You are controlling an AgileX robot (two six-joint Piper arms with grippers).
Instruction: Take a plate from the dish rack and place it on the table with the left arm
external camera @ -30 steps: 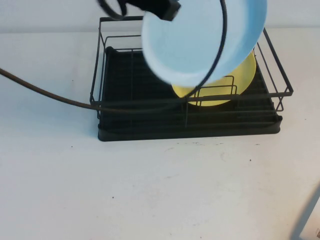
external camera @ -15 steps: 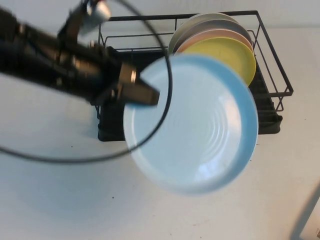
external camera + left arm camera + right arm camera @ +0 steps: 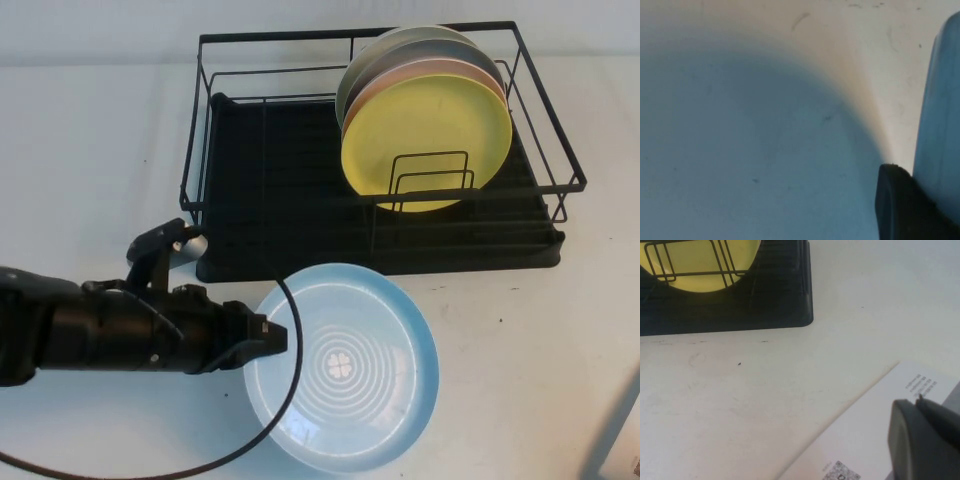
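Observation:
The light blue plate lies face up, tilted, held a little above the white table, in front of the black dish rack. My left gripper reaches in low from the left and is shut on the plate's left rim. In the left wrist view one black finger sits against the blue rim over a shadowed table. My right gripper is shut and empty, parked at the table's right front over a white sheet.
A yellow plate stands upright in the rack's right half, with a pink plate and grey ones behind it. The rack's left half is bare. The left arm's black cable loops over the blue plate's left side.
The left arm has swung the blue plate from high over the rack down and forward to just above the table in front of it, turning it nearer to flat and face up.

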